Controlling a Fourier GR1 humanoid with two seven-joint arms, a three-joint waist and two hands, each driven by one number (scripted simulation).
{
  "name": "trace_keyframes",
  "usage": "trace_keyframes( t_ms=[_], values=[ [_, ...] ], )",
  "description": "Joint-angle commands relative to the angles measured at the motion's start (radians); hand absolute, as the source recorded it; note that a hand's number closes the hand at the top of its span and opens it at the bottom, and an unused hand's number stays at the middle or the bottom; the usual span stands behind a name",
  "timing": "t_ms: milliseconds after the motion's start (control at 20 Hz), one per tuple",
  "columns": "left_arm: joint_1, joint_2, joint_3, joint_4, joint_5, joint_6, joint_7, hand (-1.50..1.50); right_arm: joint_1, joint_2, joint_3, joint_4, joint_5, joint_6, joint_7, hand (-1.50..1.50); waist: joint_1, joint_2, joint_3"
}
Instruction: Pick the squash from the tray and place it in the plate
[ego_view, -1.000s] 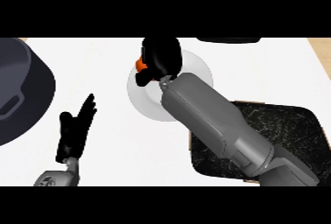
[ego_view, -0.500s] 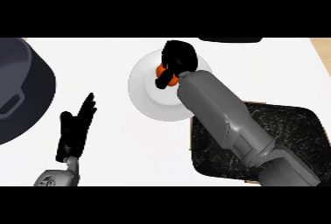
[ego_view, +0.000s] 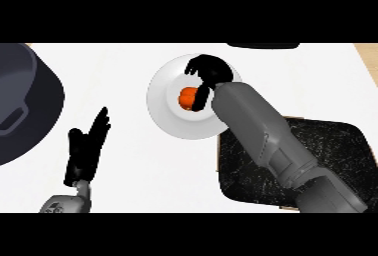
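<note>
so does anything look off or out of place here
Nothing stands out. The squash lies on the plate below the right hand, the tray sits flat, and the left hand rests open.

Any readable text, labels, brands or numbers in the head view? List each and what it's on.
None. No readable text, number or sign anywhere in the head view.
The white plate, orange squash, dark speckled tray and dark pot at the left edge all show plain surfaces.
Neither the right robot hand nor the left robot hand carries a marking.
</note>
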Motion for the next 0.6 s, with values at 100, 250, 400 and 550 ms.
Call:
trace_keyframes(
  t_ms=[100,250,400,550],
  values=[
    [0.016,0.006,0.021,-0.002,0.001,0.011,-0.007,0.0,0.065,0.0,-0.147,-0.089,-0.129,-0.095,-0.241,-1.5,-0.022,-0.005,0.002],
    [0.044,0.014,0.014,-0.028,0.001,0.003,-0.005,0.0,0.077,-0.035,-0.279,-0.143,-0.248,-0.126,-0.313,-1.5,-0.02,-0.006,0.003],
    [0.014,0.005,0.018,0.003,-0.012,0.017,-0.006,0.0,0.081,-0.032,-0.359,-0.152,-0.325,-0.089,-0.345,-1.5,-0.027,-0.005,0.001],
    [-0.015,-0.017,0.017,0.055,-0.006,0.015,-0.025,0.0,0.106,-0.042,-0.398,-0.115,-0.352,-0.05,-0.4,-1.5,-0.026,-0.004,0.0]
  ],
)
